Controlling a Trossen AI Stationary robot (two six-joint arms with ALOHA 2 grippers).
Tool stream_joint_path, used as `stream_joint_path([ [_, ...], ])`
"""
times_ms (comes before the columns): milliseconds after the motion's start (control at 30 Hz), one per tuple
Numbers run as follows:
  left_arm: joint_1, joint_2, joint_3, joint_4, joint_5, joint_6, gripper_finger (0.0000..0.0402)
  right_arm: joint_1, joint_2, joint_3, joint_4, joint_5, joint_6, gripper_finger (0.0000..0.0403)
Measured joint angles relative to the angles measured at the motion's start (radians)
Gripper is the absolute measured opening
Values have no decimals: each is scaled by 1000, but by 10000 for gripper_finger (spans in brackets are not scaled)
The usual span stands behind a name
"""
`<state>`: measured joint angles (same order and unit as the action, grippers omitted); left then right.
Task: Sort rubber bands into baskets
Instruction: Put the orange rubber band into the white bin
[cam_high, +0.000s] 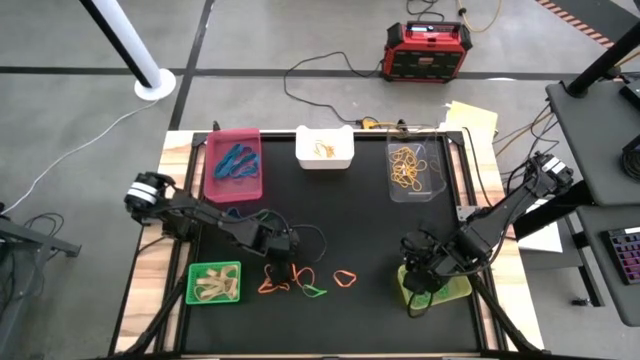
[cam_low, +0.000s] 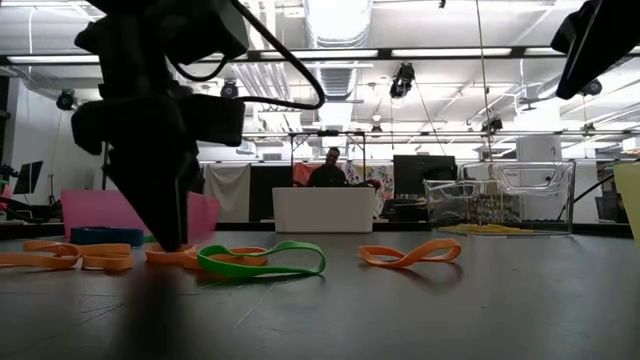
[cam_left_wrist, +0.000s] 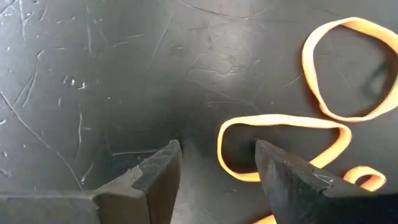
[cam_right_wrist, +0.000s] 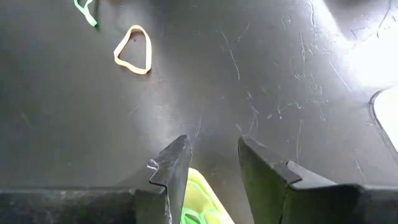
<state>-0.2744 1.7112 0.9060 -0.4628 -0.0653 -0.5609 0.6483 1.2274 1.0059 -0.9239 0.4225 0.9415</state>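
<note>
Left gripper (cam_high: 285, 248) spread open, empty; five baskets (cam_high: 233, 164), several loose rubber bands (cam_high: 345, 277), nearest at its five o'clock.

Wide bare black mat (cam_high: 340, 215) at centre, free passage; loose rubber bands (cam_high: 300, 280) clutter six o'clock, baskets (cam_high: 325, 148) wall off twelve, left gripper (cam_high: 287, 258) blocks eight, right gripper (cam_high: 415, 262) four
</note>
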Motion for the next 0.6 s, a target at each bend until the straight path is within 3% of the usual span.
stream_joint_path([
  [233, -19, 27, 2, -17, -59, -62, 172, 0, 0, -13, 44, 2, -55, 130],
  [333, -32, 28, 1, -21, -76, -63, 133, 0, 0, -29, 101, 20, -96, 126],
  [533, -39, 29, 1, -10, -83, -65, 18, 0, 1, -83, 225, 28, -175, 128],
  [600, -42, 24, -1, 2, -82, -64, 8, 0, 1, -100, 256, 44, -184, 130],
])
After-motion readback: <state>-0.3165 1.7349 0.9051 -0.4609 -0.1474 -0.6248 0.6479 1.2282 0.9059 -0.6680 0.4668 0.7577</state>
